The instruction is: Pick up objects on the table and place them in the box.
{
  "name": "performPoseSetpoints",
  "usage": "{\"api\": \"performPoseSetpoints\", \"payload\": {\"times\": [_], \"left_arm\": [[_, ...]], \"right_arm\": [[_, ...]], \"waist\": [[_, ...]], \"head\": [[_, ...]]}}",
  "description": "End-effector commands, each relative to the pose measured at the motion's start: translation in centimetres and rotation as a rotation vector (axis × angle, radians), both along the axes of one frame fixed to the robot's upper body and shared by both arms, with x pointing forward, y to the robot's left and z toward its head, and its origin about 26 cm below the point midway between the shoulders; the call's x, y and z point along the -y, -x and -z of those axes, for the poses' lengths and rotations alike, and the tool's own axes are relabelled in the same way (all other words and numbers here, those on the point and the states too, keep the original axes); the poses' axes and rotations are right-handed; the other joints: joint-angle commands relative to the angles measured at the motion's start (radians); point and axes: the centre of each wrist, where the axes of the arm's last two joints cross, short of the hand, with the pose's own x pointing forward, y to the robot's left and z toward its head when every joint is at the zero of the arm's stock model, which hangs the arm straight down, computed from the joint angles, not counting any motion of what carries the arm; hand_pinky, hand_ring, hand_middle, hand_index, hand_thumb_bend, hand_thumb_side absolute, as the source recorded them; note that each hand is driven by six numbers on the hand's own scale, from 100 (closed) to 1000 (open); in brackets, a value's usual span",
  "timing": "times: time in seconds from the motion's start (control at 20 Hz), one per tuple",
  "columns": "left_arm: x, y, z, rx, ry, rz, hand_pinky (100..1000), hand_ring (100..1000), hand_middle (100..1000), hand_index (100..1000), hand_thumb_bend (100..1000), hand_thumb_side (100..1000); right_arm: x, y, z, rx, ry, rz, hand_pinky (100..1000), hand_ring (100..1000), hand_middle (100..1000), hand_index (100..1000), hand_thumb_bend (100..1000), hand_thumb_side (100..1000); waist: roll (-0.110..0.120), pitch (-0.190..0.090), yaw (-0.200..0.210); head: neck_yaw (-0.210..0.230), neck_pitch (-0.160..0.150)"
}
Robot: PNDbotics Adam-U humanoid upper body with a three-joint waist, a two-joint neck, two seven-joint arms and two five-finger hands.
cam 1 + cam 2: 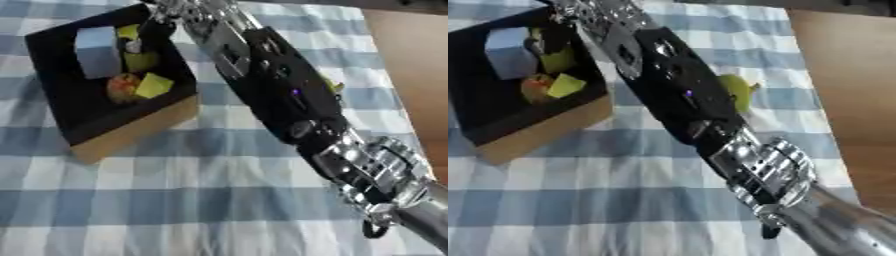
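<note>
An open box (131, 132) with a black inside and cardboard walls sits at the upper left of the checked cloth. In it lie a pale blue cube (96, 52), a yellow-green cube (154, 85), an orange-red round fruit (121, 88) and a yellow piece (140, 61). My right arm crosses the picture from the lower right. Its hand (166, 11) hangs over the box's far right corner, mostly cut off by the top edge. A green pear-shaped thing (737, 92) lies on the cloth just behind the forearm.
The blue and white checked cloth (175, 200) covers the table. Its right edge (815, 100) runs along bare brown table top. My forearm lies across the space between the box and the green thing.
</note>
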Motion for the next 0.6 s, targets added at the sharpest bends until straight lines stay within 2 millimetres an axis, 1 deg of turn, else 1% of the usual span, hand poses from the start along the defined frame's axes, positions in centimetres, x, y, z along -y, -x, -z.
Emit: {"api": "performPoseSetpoints", "payload": {"times": [0.05,0.1,0.25,0.45,0.5,0.6], "left_arm": [[-0.6,0.3,-0.6,0.023,-0.017,-0.021,753,861,766,802,492,649],[-0.7,0.3,-0.5,0.019,-0.019,-0.028,752,862,767,802,491,650],[-1.0,0.4,-0.3,0.010,-0.024,-0.047,752,863,767,801,489,652],[-1.5,0.4,0.1,-0.005,-0.031,-0.071,751,865,769,801,486,656],[-1.6,0.4,0.2,-0.009,-0.032,-0.078,751,866,769,801,485,657],[-1.8,0.4,0.3,-0.014,-0.032,-0.089,751,866,770,801,485,657]], "right_arm": [[2.5,0.9,-3.3,0.061,-0.034,0.003,921,938,752,950,168,100],[3.6,1.0,-3.8,0.062,-0.040,0.011,919,937,749,947,143,100],[6.9,1.2,-5.1,0.054,-0.056,0.055,919,938,754,952,149,100],[11.0,1.4,-5.9,0.051,-0.039,0.137,921,943,771,958,210,100],[12.0,1.4,-5.9,0.052,-0.029,0.158,922,944,775,959,232,100],[13.8,1.4,-5.6,0.045,-0.006,0.200,922,945,782,960,249,100]], "waist": [[-0.006,-0.025,-0.008],[-0.008,-0.027,-0.014],[-0.010,-0.031,-0.028],[-0.009,-0.034,-0.048],[-0.009,-0.034,-0.053],[-0.007,-0.034,-0.061]], "head": [[0.017,0.001],[0.025,0.003],[0.047,0.008],[0.069,0.012],[0.073,0.012],[0.078,0.013]]}}
